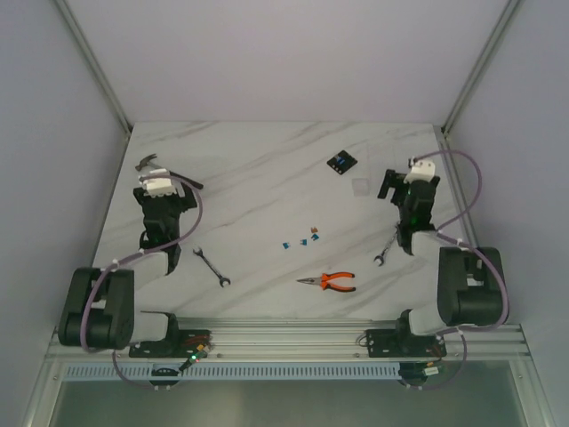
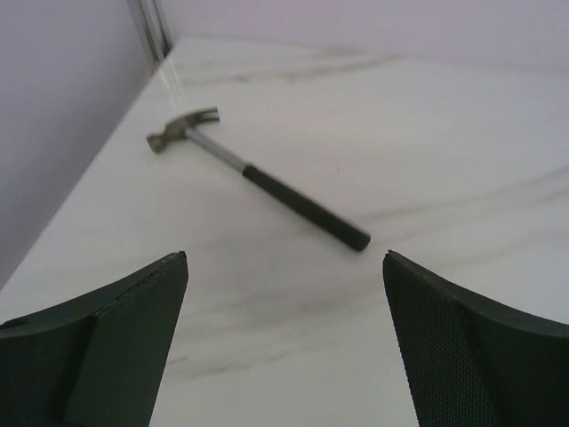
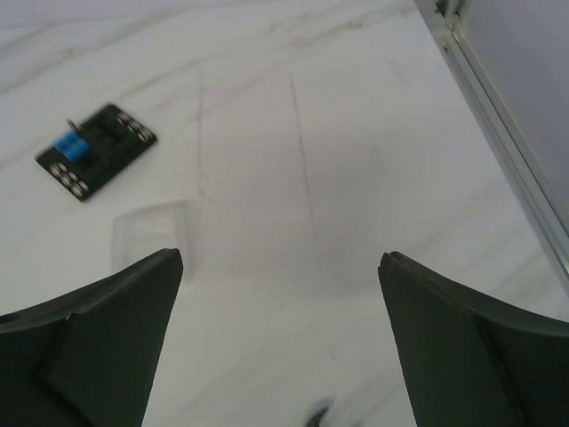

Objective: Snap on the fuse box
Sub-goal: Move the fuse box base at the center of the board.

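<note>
Left fingers [image 2: 107, 347] and right fingers [image 3: 98, 347] were spread, empty. Fuse box [image 3: 96, 149] lay ahead-left of the right pair; the clear cover [image 3: 151, 233], pressed askew, might skid.

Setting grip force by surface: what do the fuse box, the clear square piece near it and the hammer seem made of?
The fuse box: matte black plastic by its look, with a blue insert and pale, possibly metal contacts. The clear square piece: likely transparent plastic; the table shows through it. The hammer: grey metal head, shiny metal shaft, black grip, probably rubber.
</note>
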### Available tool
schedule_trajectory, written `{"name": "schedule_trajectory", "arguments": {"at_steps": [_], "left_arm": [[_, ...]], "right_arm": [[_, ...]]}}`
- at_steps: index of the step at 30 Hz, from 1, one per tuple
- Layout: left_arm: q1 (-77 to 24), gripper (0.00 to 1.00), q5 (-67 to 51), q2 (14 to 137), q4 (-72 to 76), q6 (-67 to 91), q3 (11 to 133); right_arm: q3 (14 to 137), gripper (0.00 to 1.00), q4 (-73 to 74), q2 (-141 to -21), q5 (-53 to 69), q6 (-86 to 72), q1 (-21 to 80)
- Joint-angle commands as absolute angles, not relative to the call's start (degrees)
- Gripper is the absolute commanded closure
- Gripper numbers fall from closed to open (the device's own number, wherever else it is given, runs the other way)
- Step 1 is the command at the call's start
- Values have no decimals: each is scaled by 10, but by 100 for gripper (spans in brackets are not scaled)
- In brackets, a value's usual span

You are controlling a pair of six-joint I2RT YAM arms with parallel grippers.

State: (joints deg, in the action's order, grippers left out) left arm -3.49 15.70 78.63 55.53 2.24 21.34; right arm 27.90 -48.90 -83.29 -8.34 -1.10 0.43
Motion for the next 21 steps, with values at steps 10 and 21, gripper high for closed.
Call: {"name": "schedule_trajectory", "arguments": {"at_steps": [10, 21], "left_arm": [[-33, 0, 54, 737, 376, 112, 276], [-33, 0, -2, 741, 373, 113, 278]], "right_arm": [[632, 0, -197, -1030, -29, -75, 71], [913, 1, -55, -1247, -158, -183, 121]]}}
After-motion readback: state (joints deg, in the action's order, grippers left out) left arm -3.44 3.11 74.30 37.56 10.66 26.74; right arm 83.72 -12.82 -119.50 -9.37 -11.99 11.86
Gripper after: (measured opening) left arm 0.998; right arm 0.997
